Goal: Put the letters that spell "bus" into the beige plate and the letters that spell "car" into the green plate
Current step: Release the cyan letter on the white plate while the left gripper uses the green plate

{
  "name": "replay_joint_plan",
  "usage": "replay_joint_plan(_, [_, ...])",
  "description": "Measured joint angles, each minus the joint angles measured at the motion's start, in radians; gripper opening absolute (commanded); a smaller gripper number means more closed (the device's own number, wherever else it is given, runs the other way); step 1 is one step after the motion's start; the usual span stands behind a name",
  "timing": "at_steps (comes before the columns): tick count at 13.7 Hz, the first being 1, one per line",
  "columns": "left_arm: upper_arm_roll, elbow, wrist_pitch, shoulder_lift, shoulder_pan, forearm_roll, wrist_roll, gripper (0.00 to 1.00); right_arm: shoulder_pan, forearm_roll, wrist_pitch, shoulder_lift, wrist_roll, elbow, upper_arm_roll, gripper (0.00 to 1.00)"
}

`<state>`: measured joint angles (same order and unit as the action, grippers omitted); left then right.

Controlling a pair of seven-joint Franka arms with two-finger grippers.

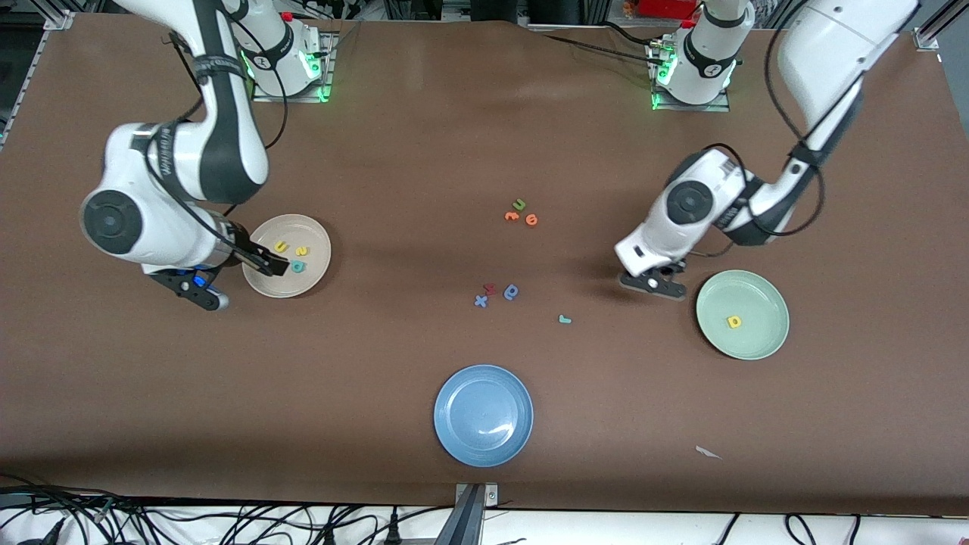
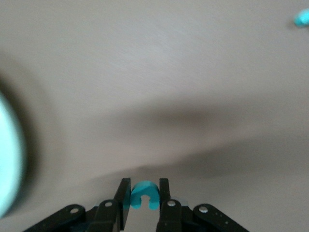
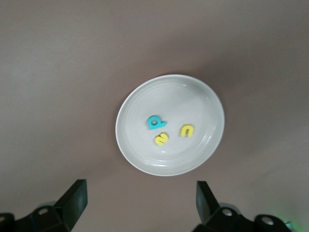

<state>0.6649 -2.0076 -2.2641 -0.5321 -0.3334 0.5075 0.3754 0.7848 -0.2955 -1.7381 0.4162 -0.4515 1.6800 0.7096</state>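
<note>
Teal foam c pinched in my left gripper beside the green plate may slip; my right gripper gapes above the beige plate.

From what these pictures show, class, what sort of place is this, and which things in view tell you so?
Probably a robotics lab's sorting station. Two arms are bolted to a brown table, with cables trailing along its edge. Foam letters are sorted into plates: three lie in the beige plate, one in the green plate.
</note>
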Motion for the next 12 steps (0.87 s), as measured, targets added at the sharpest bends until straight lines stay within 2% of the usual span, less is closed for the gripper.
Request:
replay_joint_plan(2, [-0.003,0.125,0.124,0.0,-0.026,-0.054,-0.143,0.16,-0.001,0.0,0.047,-0.003,0.065,-0.043,0.018,1.0])
replay_joint_plan(5, [-0.023,0.206,0.169,-0.025,-0.097,-0.059,-0.334,0.17,-0.002,0.0,0.133,-0.014,0.081,-0.104,0.017,1.0])
replay_joint_plan(6, [-0.037,0.22,0.168,-0.048,-0.123,-0.059,-0.387,0.18,-0.009,0.001,0.147,-0.027,0.083,-0.112,0.0,1.0])
replay_joint_plan(7, [-0.057,0.236,0.166,-0.077,-0.14,-0.059,-0.43,0.19,-0.037,0.016,0.153,-0.044,0.084,-0.114,-0.044,1.0])
replay_joint_plan(8, [-0.076,0.256,0.161,-0.109,-0.149,-0.059,-0.468,0.36,-0.092,0.063,0.154,-0.064,0.084,-0.115,-0.121,1.0])
replay_joint_plan(9, [-0.089,0.273,0.149,-0.142,-0.152,-0.059,-0.495,0.8,-0.167,0.134,0.153,-0.084,0.085,-0.115,-0.222,1.0])
replay_joint_plan(10, [-0.096,0.287,0.136,-0.171,-0.153,-0.059,-0.511,0.97,-0.247,0.204,0.146,-0.102,0.085,-0.115,-0.329,1.0])
replay_joint_plan(12, [-0.094,0.306,0.124,-0.202,-0.148,-0.059,-0.516,1.0,-0.424,0.274,0.078,-0.133,0.085,-0.11,-0.542,1.0])
